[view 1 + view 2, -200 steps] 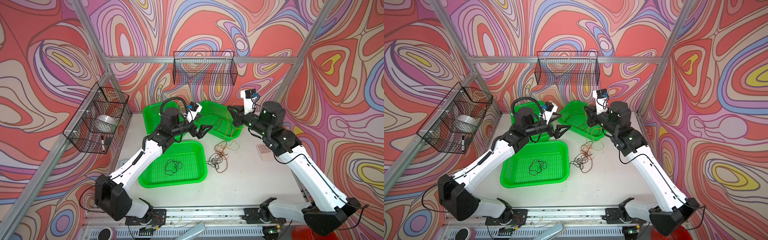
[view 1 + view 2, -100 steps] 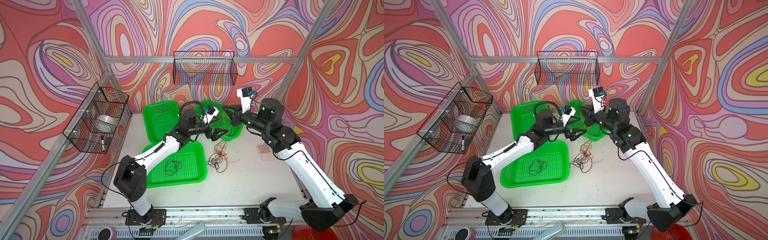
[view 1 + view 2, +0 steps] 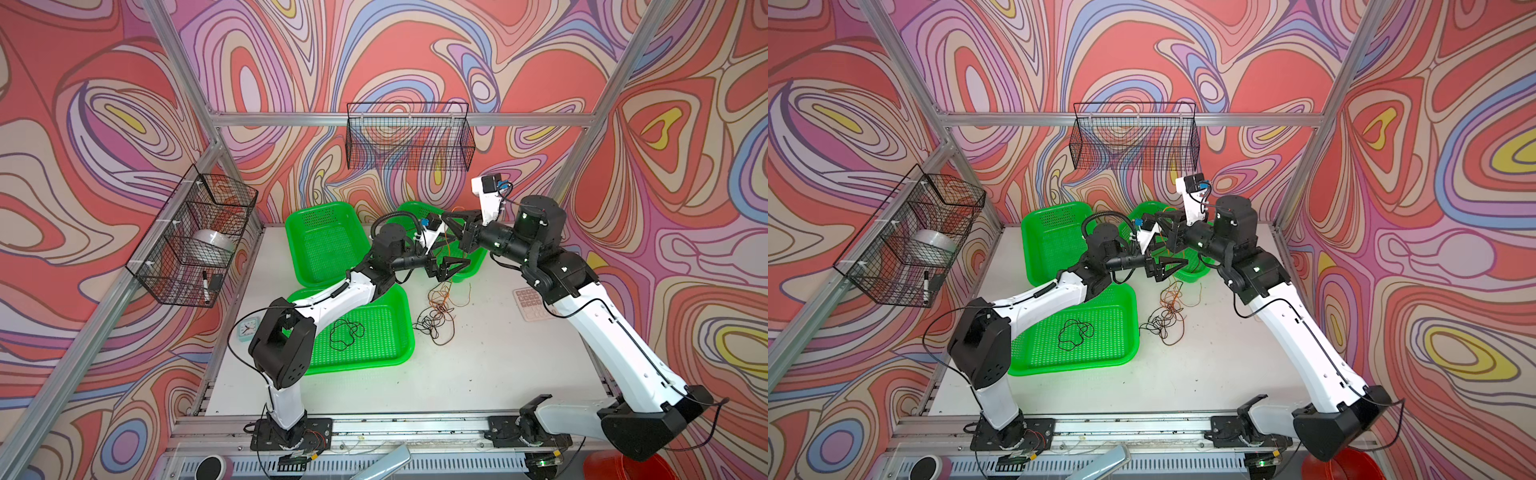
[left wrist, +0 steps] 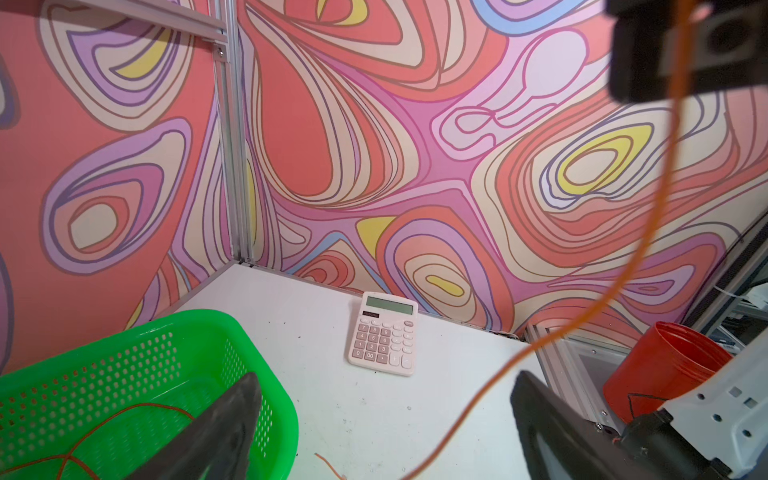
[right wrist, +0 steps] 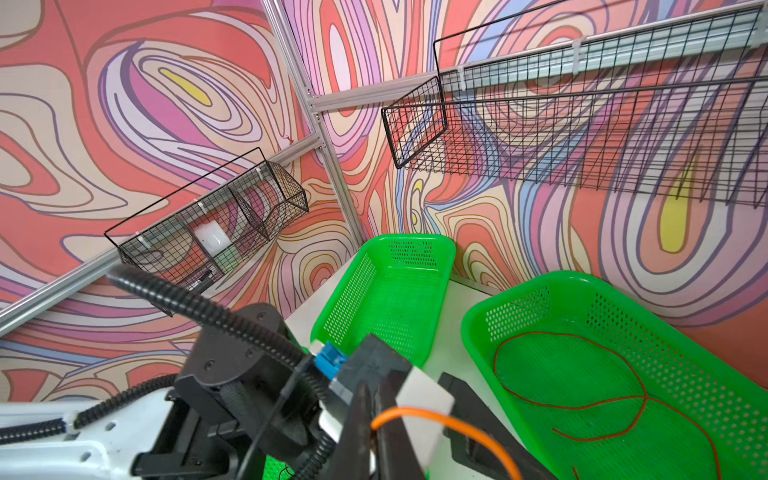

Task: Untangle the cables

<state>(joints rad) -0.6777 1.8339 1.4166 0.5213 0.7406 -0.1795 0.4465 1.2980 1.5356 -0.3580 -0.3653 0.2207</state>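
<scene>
1. Where the left wall stands, a wire basket point(image 3: 195, 241) hangs from it, and a small clock point(image 3: 248, 329) lies on the table point(image 3: 478, 374) by that edge.
2. One black cable point(image 3: 346, 332) lies in loose loops inside the near green tray point(image 3: 401, 353).
3. Behind that, the back-left green tray point(image 3: 322, 216) sits against the rear wall.
4. The left gripper point(image 3: 453, 268) hangs above the table with its jaws spread wide. In the left wrist view the orange cable point(image 4: 648, 232) runs between the fingers point(image 4: 237, 415); whether it touches them cannot be told.
5. Just below, the tangle point(image 3: 436, 318) of orange, red-brown and black cables rests on the table, beside the near green tray.
6. The right gripper point(image 5: 372, 409) is pinched closed on the orange cable. It is raised over the back-right green tray point(image 5: 540, 291), where a red-brown cable point(image 5: 582, 405) lies.
7. A pink calculator point(image 3: 530, 303) lies on the table near the right wall.
</scene>
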